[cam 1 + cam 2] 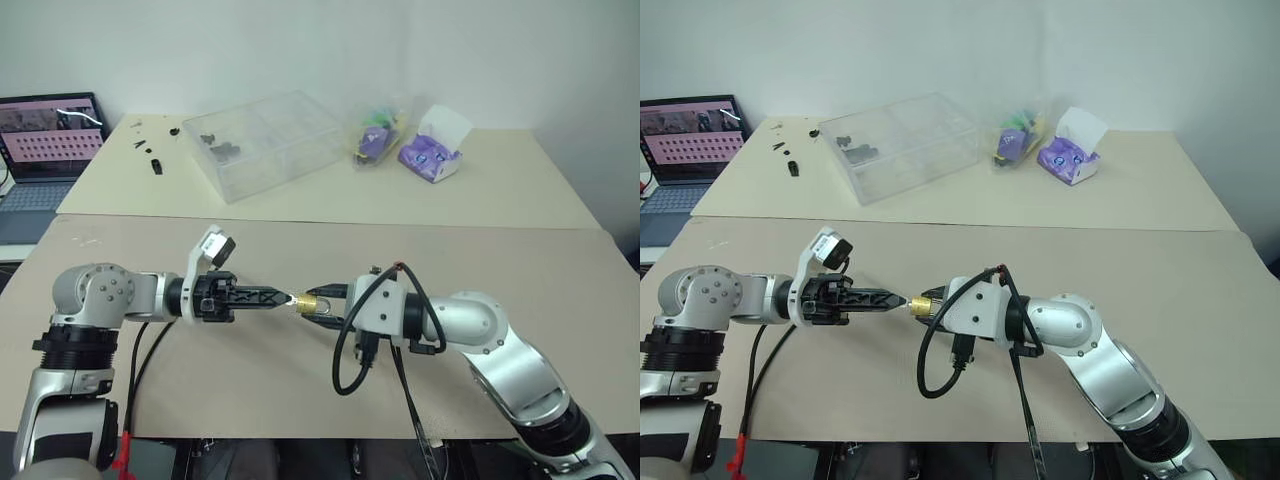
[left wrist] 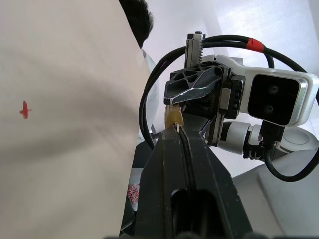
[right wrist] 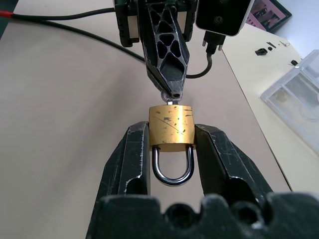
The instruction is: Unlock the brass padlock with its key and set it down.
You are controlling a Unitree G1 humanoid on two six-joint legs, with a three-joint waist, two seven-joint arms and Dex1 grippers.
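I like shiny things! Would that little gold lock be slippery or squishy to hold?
Probably hard, not squishy: the brass padlock keeps its square shape squeezed in the right tool. Maybe slippery: its sides look smooth. Likely heavy for its size, being metal.

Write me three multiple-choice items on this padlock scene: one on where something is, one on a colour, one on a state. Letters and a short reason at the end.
1. Where is the brass padlock?
A. Lying on the table by the laptop
B. Between the fingers of the right tool
C. Inside the clear plastic box

2. What colour is the tissue box at the back of the far table?
A. Purple
B. Orange
C. Black

3. How does the padlock's shackle stand?
A. Swung open to one side
B. Pulled out and lying on the table
C. Closed, both legs in the body

Key:
1 B: in the right wrist view the two black fingers press the brass body from both sides.
2 A: its side is purple, with white tissue rising from the top.
3 C: the silver U enters the body at both ends, while the left tool holds the key at the opposite face.
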